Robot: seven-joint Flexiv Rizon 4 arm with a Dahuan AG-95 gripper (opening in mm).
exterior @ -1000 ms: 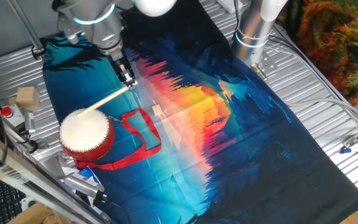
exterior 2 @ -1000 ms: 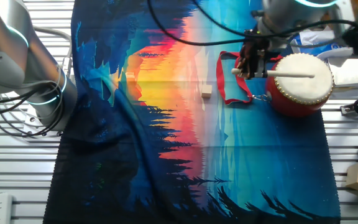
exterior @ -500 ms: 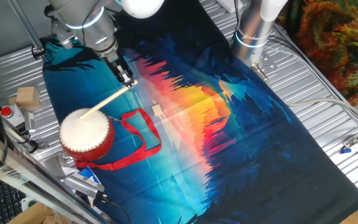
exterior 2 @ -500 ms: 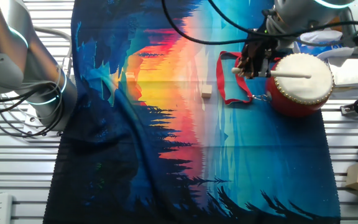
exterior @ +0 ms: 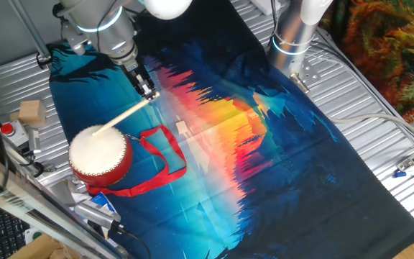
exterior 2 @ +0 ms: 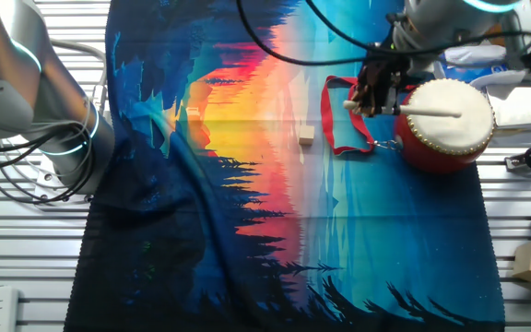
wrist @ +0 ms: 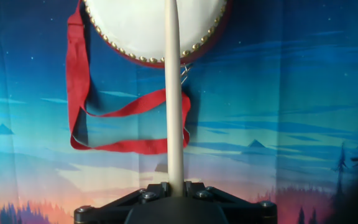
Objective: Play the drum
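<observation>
- The drum (exterior: 99, 153) sits near the left end of the counter (exterior: 379, 137) in one fixed view, on the patterned cloth (exterior: 264, 158), with its cream skin facing up and its red strap (exterior: 165, 162) lying loose on the cloth beside it.
- The drum stands upright: its axis runs vertically through the skin, so the striking face points straight at the ceiling. I judge it stable enough to take light taps without being held.
- The stick (exterior: 121, 116) lies on a slant from the drum up to the fingers (exterior: 148, 92). Its far tip is over the skin, near the middle, and seems to touch or nearly touch it; the pictures do not settle which.
- The fingers are closed on the stick's near end, which the hand view shows running straight out from between them toward the drum.
- To play well, I would swing the tip up and down with small wrist tilts, keeping it over the centre of the skin and away from the studded rim (wrist: 120, 51).
- Keep the strokes light, since a hard blow could shove the drum across the cloth or twist the stick in the grip.
- Keep the stick clear of the strap loop.
</observation>
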